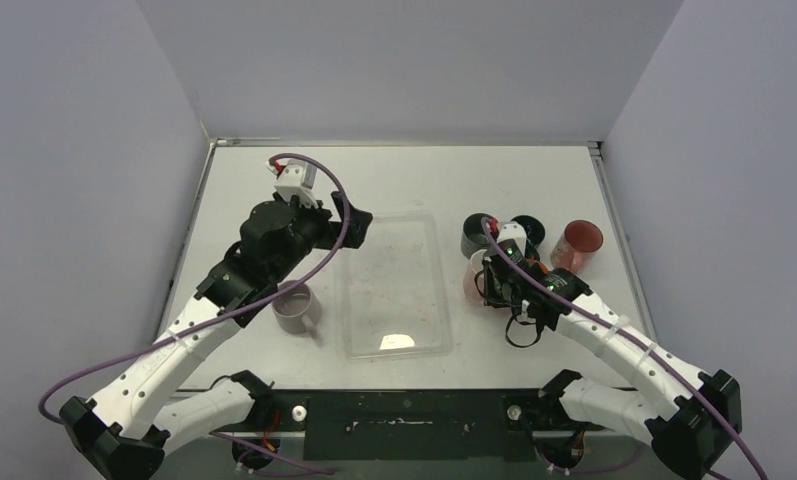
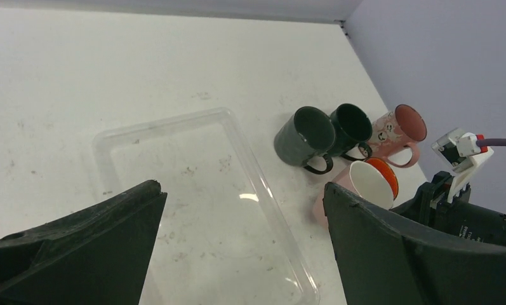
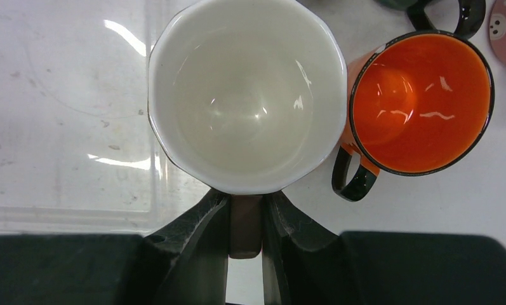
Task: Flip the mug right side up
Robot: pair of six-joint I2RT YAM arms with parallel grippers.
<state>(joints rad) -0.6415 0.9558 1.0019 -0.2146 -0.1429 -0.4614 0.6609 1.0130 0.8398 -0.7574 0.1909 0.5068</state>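
A pale pink mug (image 3: 247, 95) with a white inside stands right of the clear tray, its mouth toward my right wrist camera. My right gripper (image 3: 245, 203) is shut on its handle. In the top view the right gripper (image 1: 492, 280) covers most of that pink mug (image 1: 472, 275). The left wrist view shows the mug's white mouth (image 2: 371, 184) facing upward at a slant. My left gripper (image 2: 242, 187) is open with nothing between its jaws, hanging over the tray's far left corner (image 1: 354, 222). A lavender mug (image 1: 296, 308) stands mouth up beside the left arm.
The clear plastic tray (image 1: 394, 285) lies mid-table. An orange mug (image 3: 421, 101) stands right beside the held mug. Two dark green mugs (image 2: 304, 136) (image 2: 352, 127) stand upright behind it, with a pink patterned mug (image 2: 402, 127) to their right.
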